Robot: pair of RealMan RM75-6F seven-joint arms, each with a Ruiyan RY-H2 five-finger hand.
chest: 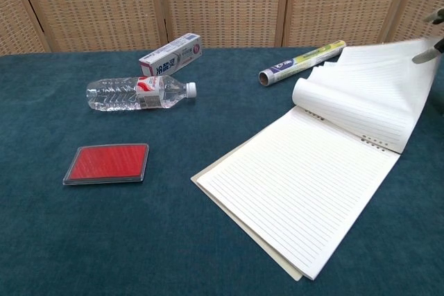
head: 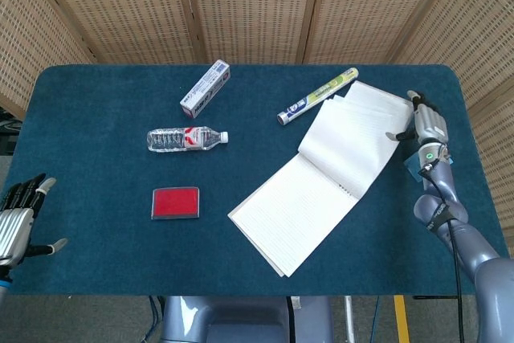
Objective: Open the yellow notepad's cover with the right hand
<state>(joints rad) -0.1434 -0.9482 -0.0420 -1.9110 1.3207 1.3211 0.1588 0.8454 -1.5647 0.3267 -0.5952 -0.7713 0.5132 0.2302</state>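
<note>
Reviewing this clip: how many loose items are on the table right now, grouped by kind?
Notepad: 1
Water bottle: 1
Toothpaste box: 1
Rolled tube: 1
Red flat case: 1
Blue card, mostly hidden behind the right hand: 1
Total: 6
</note>
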